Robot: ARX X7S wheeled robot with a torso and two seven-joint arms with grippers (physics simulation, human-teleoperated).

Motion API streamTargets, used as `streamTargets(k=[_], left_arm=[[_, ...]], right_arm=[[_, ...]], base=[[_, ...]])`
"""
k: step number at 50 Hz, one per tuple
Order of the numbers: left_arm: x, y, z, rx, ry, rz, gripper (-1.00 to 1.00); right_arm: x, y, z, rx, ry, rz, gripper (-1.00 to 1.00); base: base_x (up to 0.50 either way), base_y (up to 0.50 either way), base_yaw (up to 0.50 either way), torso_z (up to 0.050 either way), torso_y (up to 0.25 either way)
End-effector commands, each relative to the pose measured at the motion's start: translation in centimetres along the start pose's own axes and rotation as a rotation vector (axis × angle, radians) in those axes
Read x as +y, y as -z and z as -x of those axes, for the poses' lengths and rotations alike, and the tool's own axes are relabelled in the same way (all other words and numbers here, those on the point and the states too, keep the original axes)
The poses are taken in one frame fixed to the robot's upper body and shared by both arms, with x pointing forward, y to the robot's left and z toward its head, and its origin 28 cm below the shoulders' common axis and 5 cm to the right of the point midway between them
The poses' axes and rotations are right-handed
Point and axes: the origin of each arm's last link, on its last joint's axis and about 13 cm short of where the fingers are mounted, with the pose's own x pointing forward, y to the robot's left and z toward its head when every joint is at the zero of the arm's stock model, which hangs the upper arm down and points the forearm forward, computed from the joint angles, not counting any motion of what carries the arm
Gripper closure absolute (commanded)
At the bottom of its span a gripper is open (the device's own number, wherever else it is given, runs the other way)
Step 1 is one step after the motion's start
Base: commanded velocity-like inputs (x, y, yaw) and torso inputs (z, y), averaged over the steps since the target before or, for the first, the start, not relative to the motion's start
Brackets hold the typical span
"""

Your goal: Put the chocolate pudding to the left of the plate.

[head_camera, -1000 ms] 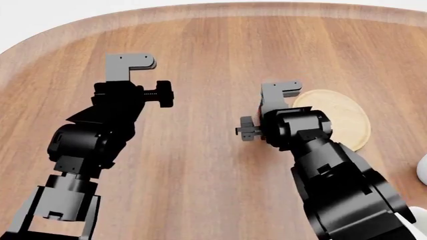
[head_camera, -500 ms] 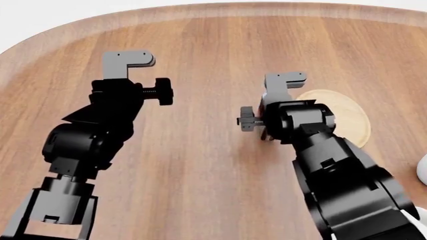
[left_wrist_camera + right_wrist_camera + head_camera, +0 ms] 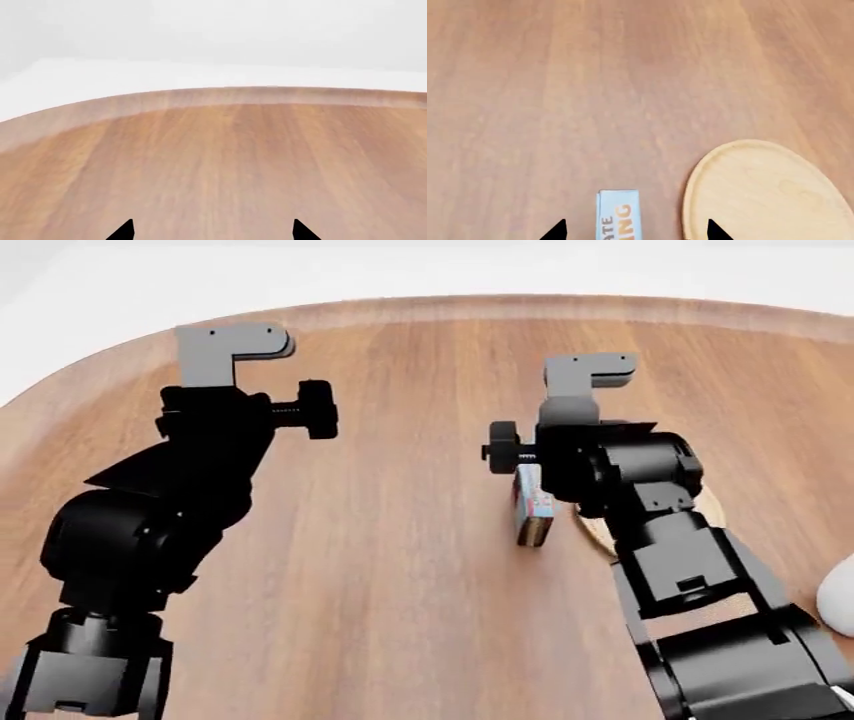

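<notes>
The right gripper (image 3: 634,231) stood with its two dark fingertips (image 3: 555,231) apart, and the chocolate pudding (image 3: 619,216) stood below them, clear of the tips. In the head view the chocolate pudding (image 3: 533,508) stood on edge on the wooden table (image 3: 387,570), just below the right arm's wrist and just left of the plate (image 3: 595,537). The left gripper (image 3: 212,232) hung over bare wood well to the left, its tips apart and holding nothing. Counted: one carton, one plate, two grippers, and one white object (image 3: 837,598) cut off at the right edge.
</notes>
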Motion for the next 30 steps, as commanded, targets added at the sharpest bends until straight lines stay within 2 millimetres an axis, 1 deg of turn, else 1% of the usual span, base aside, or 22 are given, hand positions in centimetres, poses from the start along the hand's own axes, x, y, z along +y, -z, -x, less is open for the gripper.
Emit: streamTargets(k=[1,5,8,10,13,22,30], left_arm=[[0.2,-1.0,2.3,-0.032,0.024,-0.007,-1.00],[0.3,-1.1,3.3,-0.045,0.039,-0.006,-1.00],[0.4,-1.2,4.3,-0.059,0.050,-0.001,-1.00],[0.5,-1.2,5.2,-0.070,0.058,-0.003,-1.00],[0.5,-1.0,6.4,-0.090,0.066,-0.011,-1.00],[0.7,1.0,9.5,-0.149,0.088,-0.029,-1.00],[1.0,3.3,11.8,-0.166,0.103,-0.030,-1.00]], right_arm=[[-1.0,-0.2,2.6,-0.052,-0.011,0.011,-1.00],[-1.3,0.1,3.8,-0.079,-0.023,0.013,-1.00],[-1.6,0.6,5.2,-0.117,-0.042,0.016,-1.00],[-1.9,1.1,6.2,-0.142,-0.054,0.019,-1.00],[-2.2,1.9,7.1,-0.160,-0.069,0.017,-1.00],[-3.3,5.4,8.9,-0.205,-0.116,-0.010,-1.00],[-4.0,8.3,11.2,-0.257,-0.164,-0.005,-1.00]], base=[[0.00,0.00,0.00,0.000,0.250],[0.00,0.00,0.00,0.000,0.250],[0.00,0.00,0.00,0.000,0.250],[0.00,0.00,0.00,0.000,0.250],[0.00,0.00,0.00,0.000,0.250],[0.00,0.00,0.00,0.000,0.250],[0.00,0.00,0.00,0.000,0.250]])
